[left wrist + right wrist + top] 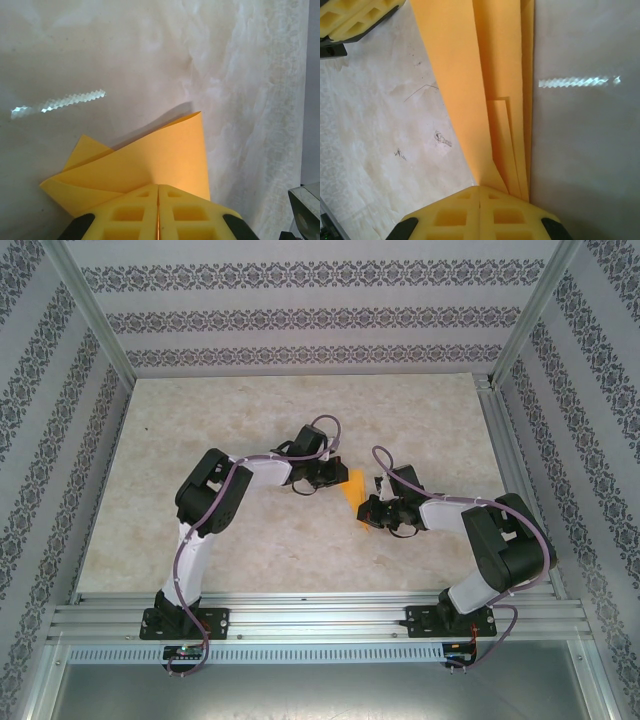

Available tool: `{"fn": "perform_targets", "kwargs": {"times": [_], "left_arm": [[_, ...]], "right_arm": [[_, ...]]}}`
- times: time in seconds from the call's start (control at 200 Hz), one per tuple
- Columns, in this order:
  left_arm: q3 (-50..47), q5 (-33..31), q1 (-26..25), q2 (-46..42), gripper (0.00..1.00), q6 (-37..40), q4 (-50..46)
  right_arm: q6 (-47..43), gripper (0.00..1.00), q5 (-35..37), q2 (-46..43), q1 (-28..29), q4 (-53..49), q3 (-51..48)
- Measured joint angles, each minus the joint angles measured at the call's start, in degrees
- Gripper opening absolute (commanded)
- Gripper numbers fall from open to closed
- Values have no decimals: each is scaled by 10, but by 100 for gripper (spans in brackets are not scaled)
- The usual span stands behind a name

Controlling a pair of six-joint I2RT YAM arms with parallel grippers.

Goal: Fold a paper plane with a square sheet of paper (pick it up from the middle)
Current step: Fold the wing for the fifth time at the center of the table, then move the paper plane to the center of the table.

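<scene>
While my left claw (pixel 158 189) and right claw (pixel 479 190) clamp opposite ends of the folded orange-yellow paper plane (pixel 352 489), it spans between them above the pale tabletop (pixel 250 410), presumably to tension its creases.

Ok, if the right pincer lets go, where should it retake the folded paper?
Likely the narrow end of the folded paper, where its layers converge into one stack: come in along the creases, opposite the left pincer, as the right pincer grips now.
</scene>
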Motion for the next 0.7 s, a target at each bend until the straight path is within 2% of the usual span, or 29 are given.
{"fn": "perform_targets", "kwargs": {"times": [0.21,0.435,0.555,0.59,0.699], "left_arm": [[16,16,7,9,11,11,-13],[16,21,8,10,12,16,-12],[16,28,9,10,15,17,-11],[16,30,9,10,17,17,-10],[22,38,12,9,27,20,-11]], "right_arm": [[-3,0,14,0,9,-26,15],[-12,0,40,-27,19,-129,53],[-13,8,62,-90,16,-172,75],[-13,12,69,-110,12,-177,79],[-16,15,91,-160,-15,-188,82]]}}
